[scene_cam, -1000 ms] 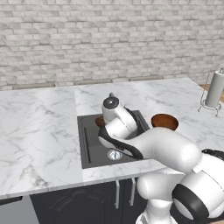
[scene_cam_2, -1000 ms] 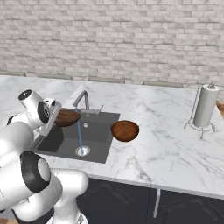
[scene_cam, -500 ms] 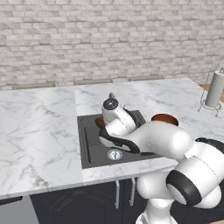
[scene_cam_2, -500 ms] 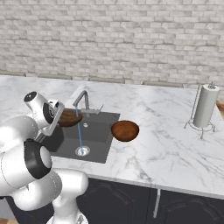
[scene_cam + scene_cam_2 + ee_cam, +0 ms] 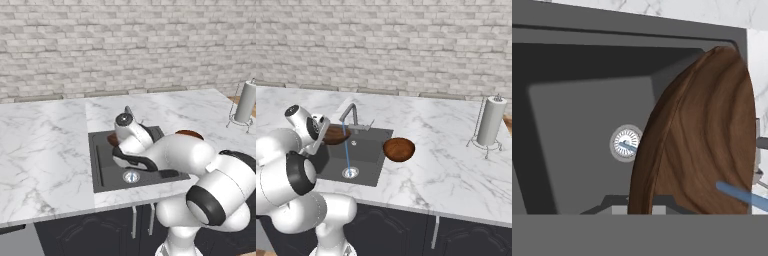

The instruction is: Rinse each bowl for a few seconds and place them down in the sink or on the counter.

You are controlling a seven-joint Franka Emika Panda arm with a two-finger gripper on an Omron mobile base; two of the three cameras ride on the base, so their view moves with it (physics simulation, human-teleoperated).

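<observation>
Claw [image 5: 323,140] pinching one bowl [image 5: 336,135], tilted, over the sink's [image 5: 368,165] left side in the water stream [image 5: 347,152], slightly nearer the tap [image 5: 351,114] than before; second bowl [image 5: 399,149] unmoved on the sink's right edge.

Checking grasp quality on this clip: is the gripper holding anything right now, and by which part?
Yes: one wooden bowl, held over the sink. The gripper seems to pinch it at the rim, but the fingertips are hidden, so the exact spot cannot be told.
</observation>
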